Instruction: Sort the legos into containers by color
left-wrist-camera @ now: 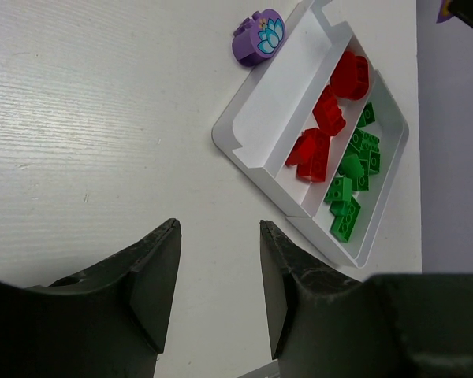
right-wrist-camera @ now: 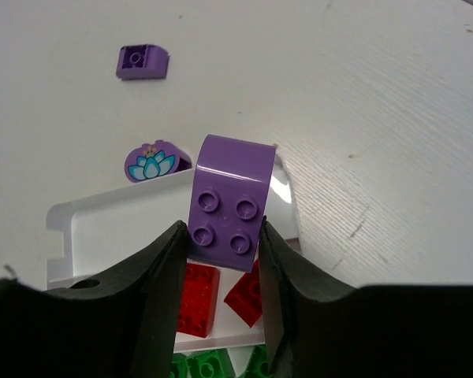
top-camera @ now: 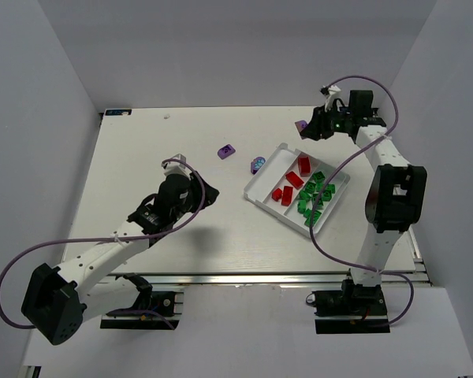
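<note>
These legos [top-camera: 314, 191] are light, hard, slick plastic with no give. Take each across two flat side walls, not over the studs or a curved top, or it may squirt out.

Nearest you, the left jaws are spread and hold nothing. They hang over bare worktop [top-camera: 158, 142], well apart from every brick. The white tray [top-camera: 265, 173] is off to their right.

In the tray, red bricks [top-camera: 288, 189] sit in the middle compartment and green bricks [top-camera: 315, 203] in the compartment on your right arm's side. The third compartment shows no brick.

Just outside that bare compartment, a round purple lotus-print piece [top-camera: 257, 164] lies on the worktop beside the tray wall; touching or not, can't tell. Farther out, a small purple brick [top-camera: 226, 150] lies alone, near neither arm's jaws.

Farthest, the right jaws pinch a purple curved-top brick [right-wrist-camera: 227, 206] by its side walls, studs toward the wrist camera. It is held clear of the worktop near the tray's far end. My judgement is that it goes in the bare compartment.
</note>
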Available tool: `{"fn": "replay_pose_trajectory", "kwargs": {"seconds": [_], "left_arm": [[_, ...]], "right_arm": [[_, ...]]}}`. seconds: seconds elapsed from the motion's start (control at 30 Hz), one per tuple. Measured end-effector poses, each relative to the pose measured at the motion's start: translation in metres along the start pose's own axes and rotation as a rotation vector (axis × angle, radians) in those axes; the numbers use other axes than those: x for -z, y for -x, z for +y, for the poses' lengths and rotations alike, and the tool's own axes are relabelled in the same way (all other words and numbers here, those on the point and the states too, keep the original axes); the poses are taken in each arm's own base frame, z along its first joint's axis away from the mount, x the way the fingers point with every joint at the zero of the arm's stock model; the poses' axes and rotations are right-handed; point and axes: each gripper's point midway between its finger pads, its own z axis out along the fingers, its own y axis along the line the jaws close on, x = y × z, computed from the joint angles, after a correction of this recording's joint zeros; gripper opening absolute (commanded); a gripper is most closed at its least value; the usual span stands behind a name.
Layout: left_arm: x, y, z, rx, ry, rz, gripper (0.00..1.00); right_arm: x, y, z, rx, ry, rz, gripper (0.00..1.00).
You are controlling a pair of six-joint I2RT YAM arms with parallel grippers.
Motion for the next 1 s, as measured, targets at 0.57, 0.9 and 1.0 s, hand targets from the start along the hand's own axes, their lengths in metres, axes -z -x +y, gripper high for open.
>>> {"fn": "replay_pose_trajectory", "kwargs": {"seconds": [0.57,0.9,1.0], "left_arm": [[0.002,-0.002,0.002,0.006,-0.010,-0.008,0.56],[-0.007,-0.008,0.007,-0.001,0.015,0.015,0.60],[-0.010,-0.010,0.008,-0.006,0.021,0.022,0.61]], "right_arm": [[-0.053,-0.074,0.034,0.157,0.120,0.275,0.09],[-0.059,-0.093,0.023,0.167,0.068,0.339,0.34],[-0.061,-0.095,0.023,0.174,0.063,0.347,0.42]]}}
